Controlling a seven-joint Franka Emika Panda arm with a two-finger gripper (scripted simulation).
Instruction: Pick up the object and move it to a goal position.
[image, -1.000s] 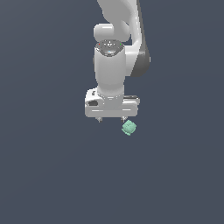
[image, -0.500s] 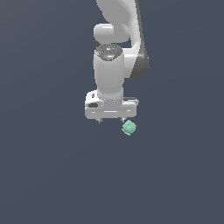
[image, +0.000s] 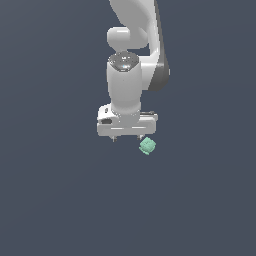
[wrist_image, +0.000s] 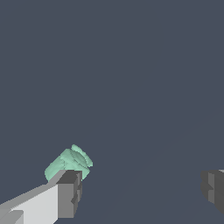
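The object (image: 147, 146) is a tiny mint-green lumpy block on the dark grey floor. In the exterior view it lies just below the white gripper's (image: 127, 139) end on that view's right. The gripper points down and is open, its fingers spread wide. In the wrist view the object (wrist_image: 70, 162) sits right by the tip of one grey-padded finger (wrist_image: 68, 192), outside the gap rather than between the fingers. The other finger (wrist_image: 214, 188) is far off at the frame's edge. The gripper (wrist_image: 142, 190) holds nothing.
A plain dark grey surface (image: 60, 200) fills both views. The white arm (image: 127, 75) rises above the gripper. No other objects or marker show.
The gripper has come down slightly towards the floor. The mint-green block has stayed where it was.
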